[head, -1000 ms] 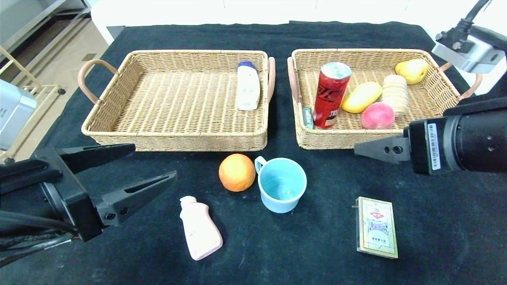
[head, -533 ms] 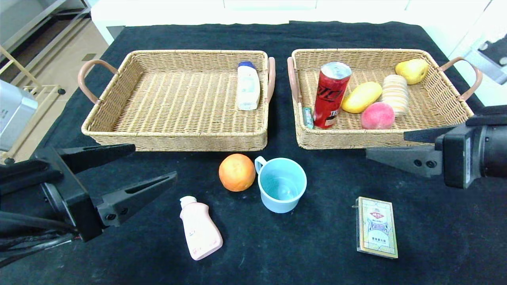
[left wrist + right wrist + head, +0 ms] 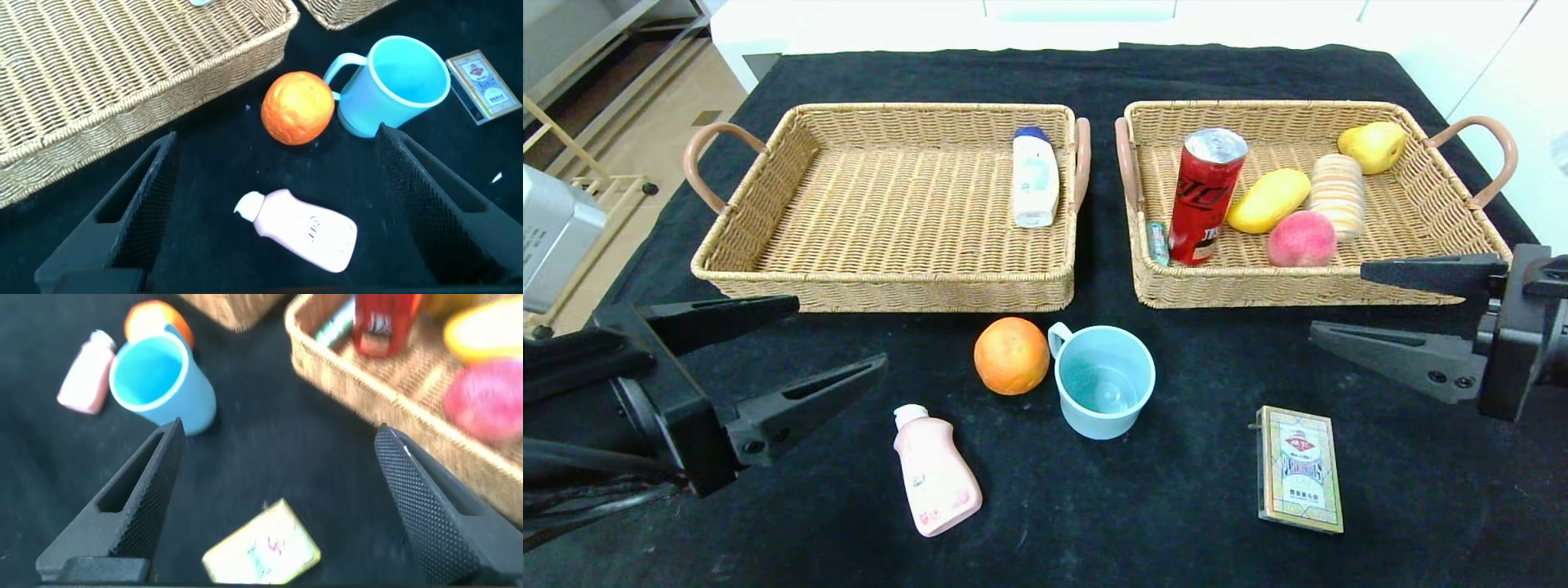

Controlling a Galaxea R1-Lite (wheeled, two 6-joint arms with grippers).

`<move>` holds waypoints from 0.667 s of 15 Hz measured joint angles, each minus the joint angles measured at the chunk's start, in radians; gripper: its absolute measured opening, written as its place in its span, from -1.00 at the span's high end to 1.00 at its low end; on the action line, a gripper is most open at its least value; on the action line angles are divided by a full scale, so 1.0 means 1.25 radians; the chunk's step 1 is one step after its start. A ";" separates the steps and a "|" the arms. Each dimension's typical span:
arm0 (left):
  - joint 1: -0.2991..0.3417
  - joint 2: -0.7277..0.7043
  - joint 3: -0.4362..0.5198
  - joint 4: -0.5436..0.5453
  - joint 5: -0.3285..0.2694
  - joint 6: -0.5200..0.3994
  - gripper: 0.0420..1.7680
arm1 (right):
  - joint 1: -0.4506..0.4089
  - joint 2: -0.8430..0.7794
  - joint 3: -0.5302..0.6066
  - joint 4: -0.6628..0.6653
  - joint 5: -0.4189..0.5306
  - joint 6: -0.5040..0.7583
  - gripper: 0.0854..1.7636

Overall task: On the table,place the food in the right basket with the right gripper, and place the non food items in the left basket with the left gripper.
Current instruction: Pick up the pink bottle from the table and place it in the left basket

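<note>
1. Since a second ago my right tool (image 3: 1339, 306) has pulled back from the right basket (image 3: 1437, 282) toward the tabletop's (image 3: 1143, 506) right edge. It now hangs high beside the basket's near corner, jaws spread wide, holding nothing. My left tool (image 3: 837, 335) has not moved: it is parked at the near left, fully spread and empty.

2. Head view: the right basket holds a red can (image 3: 1205, 196), mango (image 3: 1267, 200), peach (image 3: 1301, 238), striped roll (image 3: 1338, 194) and pear (image 3: 1372, 145). The left basket (image 3: 882, 286) holds one white bottle (image 3: 1035, 178). On the tabletop lie an orange (image 3: 1011, 355), touching or just beside a blue mug (image 3: 1104, 380), a pink bottle (image 3: 934, 474) and a card box (image 3: 1298, 467). The pink bottle lies flat, cap pointing away from me, long axis slightly slanted.

3. Left wrist view: the pink bottle (image 3: 302, 230) lies between the spread fingers (image 3: 135, 208), with the orange (image 3: 298, 108) beyond it. I judge a drop-off just finished; next I would lower the left tool and close across the bottle's narrow width.

4. Right wrist view: the card box (image 3: 261, 547) sits between the wide fingers (image 3: 131, 498), the mug (image 3: 159, 382) beyond. The orange (image 3: 155, 318) is the only food left.
</note>
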 joint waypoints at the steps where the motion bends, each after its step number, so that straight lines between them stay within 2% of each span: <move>1: -0.002 -0.001 0.001 0.001 0.000 0.002 -0.94 | -0.022 -0.001 0.036 -0.046 0.033 -0.001 -0.92; 7: -0.012 -0.005 0.005 0.004 0.006 0.011 -0.94 | -0.126 -0.027 0.194 -0.207 0.110 -0.005 -0.92; 10: -0.044 -0.004 0.007 0.007 0.045 0.011 -0.94 | -0.172 -0.030 0.274 -0.298 0.149 -0.003 -0.92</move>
